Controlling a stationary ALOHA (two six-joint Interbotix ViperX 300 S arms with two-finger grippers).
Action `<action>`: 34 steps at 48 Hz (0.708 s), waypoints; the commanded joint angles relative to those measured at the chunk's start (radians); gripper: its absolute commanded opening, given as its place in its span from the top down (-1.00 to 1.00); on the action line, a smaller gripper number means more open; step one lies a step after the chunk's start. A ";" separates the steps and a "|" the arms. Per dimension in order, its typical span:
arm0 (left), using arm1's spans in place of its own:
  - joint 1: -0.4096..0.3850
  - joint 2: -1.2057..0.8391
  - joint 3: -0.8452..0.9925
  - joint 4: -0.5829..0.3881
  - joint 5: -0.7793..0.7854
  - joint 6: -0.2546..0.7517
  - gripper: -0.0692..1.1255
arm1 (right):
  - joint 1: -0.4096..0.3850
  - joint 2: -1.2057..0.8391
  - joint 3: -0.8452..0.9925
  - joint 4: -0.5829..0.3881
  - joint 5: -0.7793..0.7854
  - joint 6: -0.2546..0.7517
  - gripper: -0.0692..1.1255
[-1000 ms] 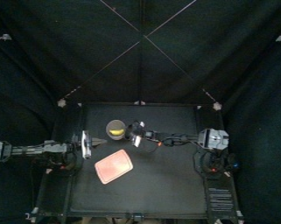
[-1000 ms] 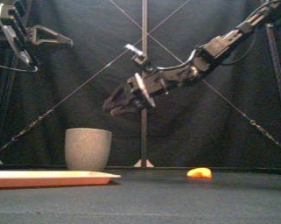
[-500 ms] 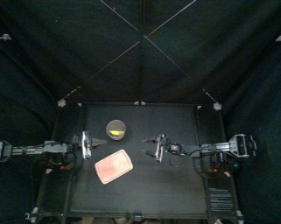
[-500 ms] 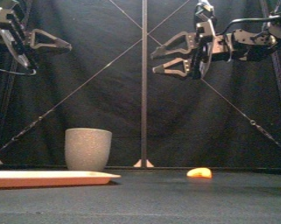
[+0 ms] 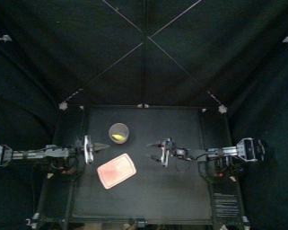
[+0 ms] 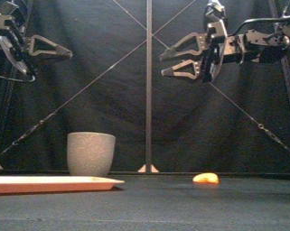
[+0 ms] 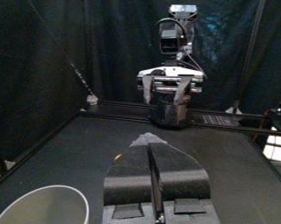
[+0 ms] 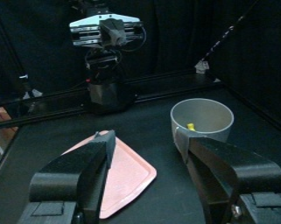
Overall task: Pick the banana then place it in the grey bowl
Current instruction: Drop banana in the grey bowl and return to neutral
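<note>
While hovering high right of the grey cup point(image 6: 91, 153), holds right fingers point(image 8: 87, 175) spread, empty. Shows banana point(image 8: 193, 128) lying inside that cup. Rests left fingers point(image 7: 130, 179) pressed together, raised left of it.

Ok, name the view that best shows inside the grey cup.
The top view: it looks down into the grey cup, showing a yellow toy inside. The right wrist view shows only a yellow sliver; the front view only the outside; the left wrist view part of the rim.
</note>
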 commanded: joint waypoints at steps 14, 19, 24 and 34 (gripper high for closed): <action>0.003 0.005 -0.002 0.003 -0.003 0.000 0.91 | 0.015 -0.025 -0.008 0.006 -0.009 -0.002 -0.64; 0.003 0.005 -0.002 0.003 -0.003 0.000 0.91 | 0.018 -0.025 -0.005 0.005 -0.009 -0.002 -0.64; 0.003 0.005 -0.002 0.002 -0.003 0.000 0.91 | 0.018 -0.025 -0.003 0.005 -0.008 -0.002 -0.64; 0.005 0.005 -0.002 0.003 0.003 0.000 0.91 | 0.032 -0.025 -0.005 0.005 -0.009 0.000 -0.64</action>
